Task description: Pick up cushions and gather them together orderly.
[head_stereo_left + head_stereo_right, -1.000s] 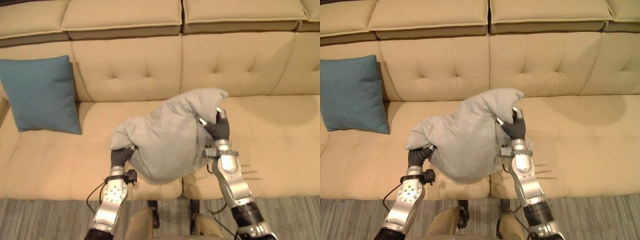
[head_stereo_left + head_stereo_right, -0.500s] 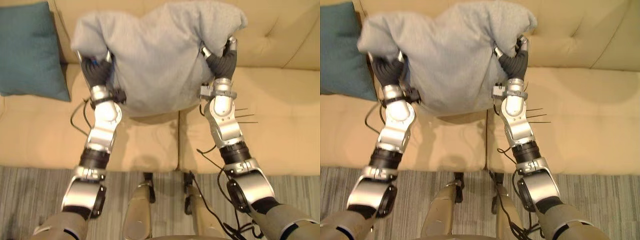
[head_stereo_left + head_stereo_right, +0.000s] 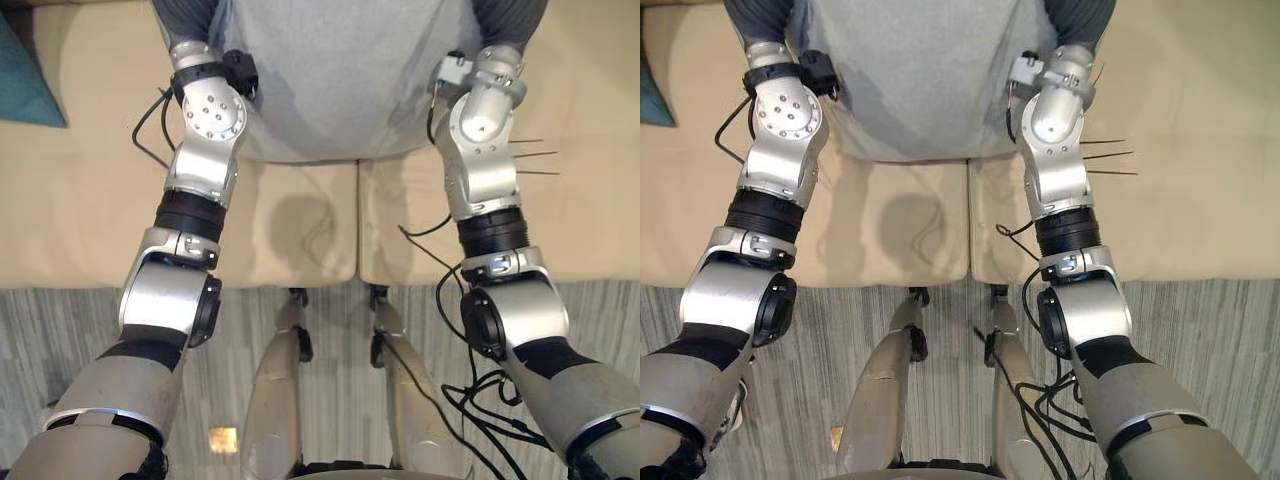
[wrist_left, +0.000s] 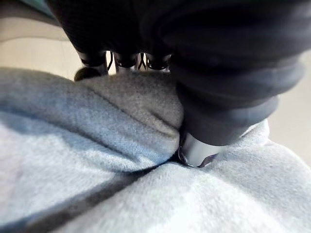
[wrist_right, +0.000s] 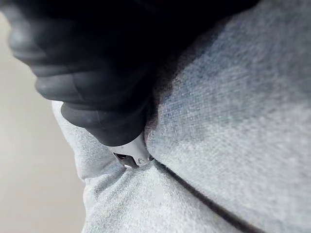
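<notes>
the grey cushion (image 3: pixel 340 70) is up in the air above the beige sofa seat (image 3: pixel 90 200), held at its two sides. the left hand (image 4: pixel 194 73) pinches a fold of it between fingers (image 4: pixel 92 60) and thumb. the right hand (image 5: pixel 97 87) grips the other side, thumb dug into the cloth. a teal cushion (image 3: pixel 25 90) lies well apart on the robot's left.

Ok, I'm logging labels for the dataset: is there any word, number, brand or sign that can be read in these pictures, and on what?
No readable text.
The grey cushion, pinched by the left hand and the right hand, is plain fabric.
The beige sofa and the teal cushion show no print.
A small yellowish patch on the floor is too small to read.
</notes>
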Motion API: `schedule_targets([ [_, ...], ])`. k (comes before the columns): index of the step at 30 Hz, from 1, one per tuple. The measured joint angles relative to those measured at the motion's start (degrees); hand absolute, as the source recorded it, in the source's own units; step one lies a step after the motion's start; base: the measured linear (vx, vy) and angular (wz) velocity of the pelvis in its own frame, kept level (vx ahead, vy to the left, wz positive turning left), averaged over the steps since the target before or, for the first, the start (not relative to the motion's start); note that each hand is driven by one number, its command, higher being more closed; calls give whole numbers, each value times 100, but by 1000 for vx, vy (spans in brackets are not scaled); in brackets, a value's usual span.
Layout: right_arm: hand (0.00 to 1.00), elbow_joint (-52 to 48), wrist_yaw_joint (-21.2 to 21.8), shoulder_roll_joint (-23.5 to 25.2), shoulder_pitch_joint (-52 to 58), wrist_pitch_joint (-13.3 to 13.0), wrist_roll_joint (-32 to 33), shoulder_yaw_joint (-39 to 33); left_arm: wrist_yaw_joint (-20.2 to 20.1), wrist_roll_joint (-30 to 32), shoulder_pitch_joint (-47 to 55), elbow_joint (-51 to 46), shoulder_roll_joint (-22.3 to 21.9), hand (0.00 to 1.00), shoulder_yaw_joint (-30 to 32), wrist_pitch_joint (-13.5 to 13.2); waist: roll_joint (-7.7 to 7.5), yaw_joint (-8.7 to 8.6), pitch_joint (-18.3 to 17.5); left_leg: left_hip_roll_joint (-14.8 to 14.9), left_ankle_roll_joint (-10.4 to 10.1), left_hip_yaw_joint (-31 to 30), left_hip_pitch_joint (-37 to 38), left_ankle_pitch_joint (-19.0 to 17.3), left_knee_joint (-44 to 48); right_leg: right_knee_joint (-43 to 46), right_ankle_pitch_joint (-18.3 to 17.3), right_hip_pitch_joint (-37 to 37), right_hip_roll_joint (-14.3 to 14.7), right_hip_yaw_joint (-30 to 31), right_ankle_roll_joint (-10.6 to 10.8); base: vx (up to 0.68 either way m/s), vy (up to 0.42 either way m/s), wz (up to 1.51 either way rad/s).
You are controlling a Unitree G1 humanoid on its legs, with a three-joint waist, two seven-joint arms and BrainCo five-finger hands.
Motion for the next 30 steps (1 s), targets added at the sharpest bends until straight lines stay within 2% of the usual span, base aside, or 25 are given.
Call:
schedule_targets([
  [8,0,-116,43,-203,-228,45,83,7,-56,-272,-108,-4,33,0,535,-26,9,72,5,113,-50,111,-91,26,-91,13,-1,-166,82,48,-1,13,-12,-4],
  [11,0,-385,249,-404,-231,61,364,23,-302,-271,-48,-5,302,0,551,-25,9,56,5,158,-51,116,-66,26,-62,130,-5,-183,94,38,-2,0,0,0],
  [12,0,-443,363,-601,-230,51,559,23,-412,-280,35,-42,442,0,583,-25,10,62,6,161,-51,121,-33,26,-57,198,-13,-184,94,38,-7,0,0,0],
  [17,0,-726,815,-1443,-148,-66,1206,47,-735,-543,906,-764,1093,0,711,-76,10,76,6,166,-74,121,75,5,69,467,-180,-118,67,-12,-50,-18,-18,6],
  [19,0,-886,1030,-1780,309,-100,1328,160,-902,-682,1587,-1017,1222,0,976,-165,12,86,3,184,-106,109,276,-37,89,533,-313,107,67,-74,-74,-28,-57,16],
  [23,0,-1395,1299,-1957,1276,-187,1520,225,-1055,-895,2655,-1437,1234,0,1233,-228,22,86,-9,239,-76,123,466,-170,152,682,-455,304,70,-184,-110,-10,-38,13],
  [26,0,-1793,1646,-1932,2526,-217,1637,296,-1318,-981,3895,-2007,971,0,1254,-282,24,153,-12,245,-63,118,686,-182,205,791,-562,507,65,-214,-122,32,-49,7],
  [27,0,-1823,1776,-1869,3177,-216,1637,352,-1454,-993,4444,-2148,633,0,1219,-312,41,217,-37,252,-69,107,803,-255,278,809,-625,662,62,-229,-106,58,-45,10],
  [30,0,-1840,2083,-1347,4780,-196,1556,424,-1885,-1100,5906,-2281,-188,0,830,-338,63,220,-257,208,-81,16,1102,-431,367,951,-870,999,-2,-336,-101,84,-27,20],
])
